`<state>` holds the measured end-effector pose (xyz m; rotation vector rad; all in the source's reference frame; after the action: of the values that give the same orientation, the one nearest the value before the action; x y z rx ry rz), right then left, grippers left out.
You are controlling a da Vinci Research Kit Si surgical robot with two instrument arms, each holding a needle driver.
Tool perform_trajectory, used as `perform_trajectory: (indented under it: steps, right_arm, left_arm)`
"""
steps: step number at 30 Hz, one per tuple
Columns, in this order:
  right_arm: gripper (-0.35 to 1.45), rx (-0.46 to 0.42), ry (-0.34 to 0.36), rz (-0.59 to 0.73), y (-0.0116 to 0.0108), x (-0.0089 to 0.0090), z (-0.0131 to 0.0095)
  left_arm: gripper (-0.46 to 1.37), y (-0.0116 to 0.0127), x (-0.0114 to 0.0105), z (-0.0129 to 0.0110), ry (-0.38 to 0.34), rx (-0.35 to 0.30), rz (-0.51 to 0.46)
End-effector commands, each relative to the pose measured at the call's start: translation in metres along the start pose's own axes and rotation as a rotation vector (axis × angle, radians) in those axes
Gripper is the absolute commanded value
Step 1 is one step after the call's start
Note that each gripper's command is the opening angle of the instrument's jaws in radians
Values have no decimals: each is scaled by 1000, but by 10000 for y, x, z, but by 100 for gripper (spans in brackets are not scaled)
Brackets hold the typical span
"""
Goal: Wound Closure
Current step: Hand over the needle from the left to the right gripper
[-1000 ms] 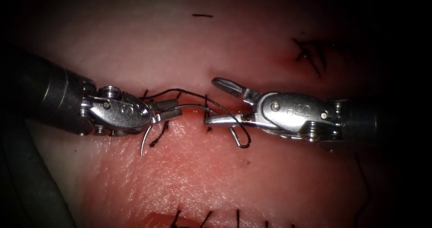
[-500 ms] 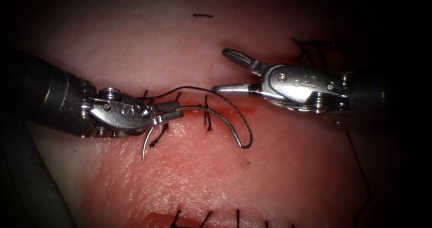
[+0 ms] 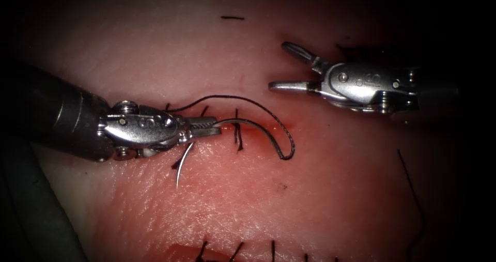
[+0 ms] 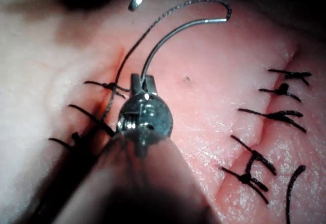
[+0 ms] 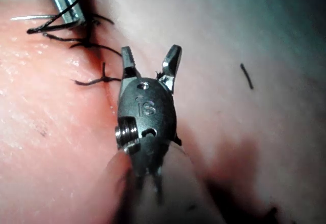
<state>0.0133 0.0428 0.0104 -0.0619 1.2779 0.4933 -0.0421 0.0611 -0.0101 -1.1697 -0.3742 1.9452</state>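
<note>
My left tool [image 3: 206,126] comes in from the left, jaws shut on the curved needle [image 3: 248,121] about a third of the way back from its tip. The tip hangs free below the jaws, over the tissue [image 3: 258,205], and the needle is not in the tissue. Its tail end curls to the right, where the black thread [image 3: 227,96] leaves it and arcs back over the cut [image 3: 289,123] toward the left tool. In the left wrist view the jaws [image 4: 141,81] grip the needle [image 4: 168,35]. My right tool [image 3: 279,65] hovers up and to the right, open, holding nothing [image 5: 151,61].
Finished stitches [image 3: 237,133] cross the cut beside the left tool. Another row of stitches [image 3: 237,249] lies near the lower edge, also seen as stitches [image 4: 275,114]. A cut thread end [image 3: 232,18] lies above, and a loose thread [image 3: 411,184] trails at the right.
The right tool, open throughout, has drawn away from the needle's tail end, up and to the right. The left tool has shifted slightly right with the needle in its jaws.
</note>
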Motion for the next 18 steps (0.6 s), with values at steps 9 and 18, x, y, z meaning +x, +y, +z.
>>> perform_trajectory:
  steps: [9, 18]
  right_arm:
    - [77, 123, 37, 109, -13, -13, -11]
    - [75, 149, 110, 215, -26, -9, -10]
  left_arm:
    - [-35, -15, -2, 9, 144, -106, -66]
    - [-35, -20, 0, 12, 221, -127, -91]
